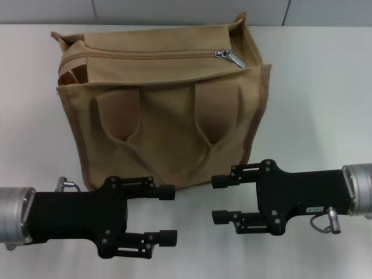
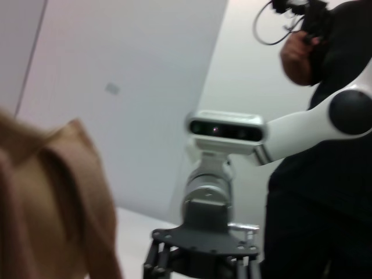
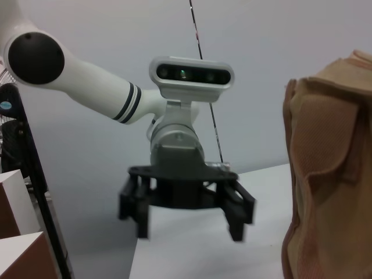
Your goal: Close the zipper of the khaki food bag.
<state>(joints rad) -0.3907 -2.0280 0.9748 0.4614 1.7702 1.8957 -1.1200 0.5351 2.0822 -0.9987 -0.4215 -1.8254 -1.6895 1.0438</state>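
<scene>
The khaki food bag (image 1: pixel 168 125) stands upright on the white table, its two handles hanging down the near side. The zipper (image 1: pixel 145 54) runs along its top, with the silver pull tab (image 1: pixel 230 57) near the bag's right end. A dark gap (image 1: pixel 72 76) shows at the top left corner. My left gripper (image 1: pixel 167 214) is open, low in front of the bag's left half and pointing right. My right gripper (image 1: pixel 216 199) is open in front of the bag's right half, pointing left at it. Neither touches the bag. The bag's side also shows in the left wrist view (image 2: pixel 52 197) and the right wrist view (image 3: pixel 325 174).
The white table (image 1: pixel 314 104) extends on both sides of the bag. A person in dark clothing (image 2: pixel 325 174) stands behind the right arm. Brown boxes (image 3: pixel 20 232) and a black stand (image 3: pixel 29 151) stand beyond the table on the left arm's side.
</scene>
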